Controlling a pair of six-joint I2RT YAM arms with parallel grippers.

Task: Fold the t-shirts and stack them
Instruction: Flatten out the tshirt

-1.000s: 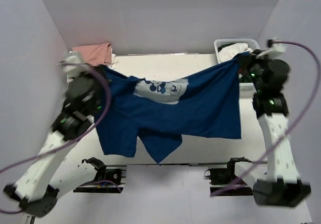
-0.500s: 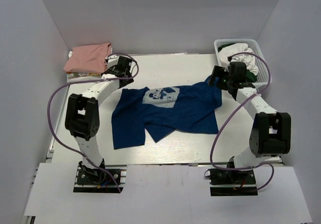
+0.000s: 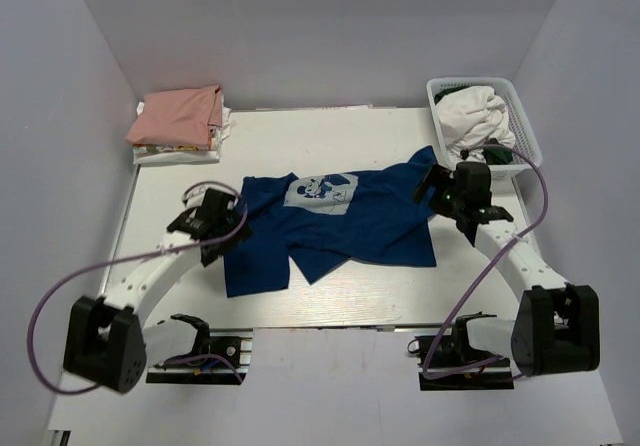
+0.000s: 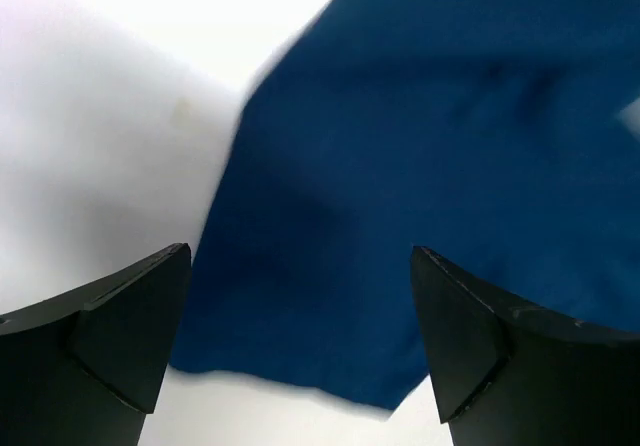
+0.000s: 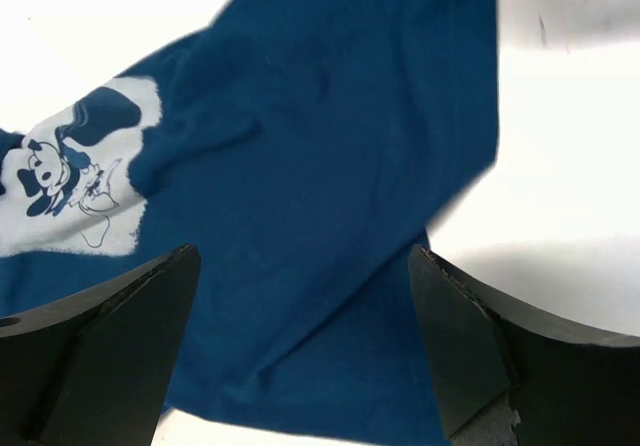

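Dark blue t-shirt (image 3: 340,221) lies flat-ish but rumpled on the table (image 3: 300,131), print (image 3: 322,191) up (a cartoon mouse on a white patch). Left fingers (image 4: 110,336) are spread wide, holding nothing, with its sleeve edge between them. Right fingers (image 5: 110,336) are likewise spread over the other side. Salmon-pink t-shirt (image 3: 178,114) sits folded well beyond the left fingers.

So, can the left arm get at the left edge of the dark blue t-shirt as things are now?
Probably yes. Its fingers are open just above that edge of the dark blue t-shirt, which lies on the table, and nothing sits between them and the cloth.
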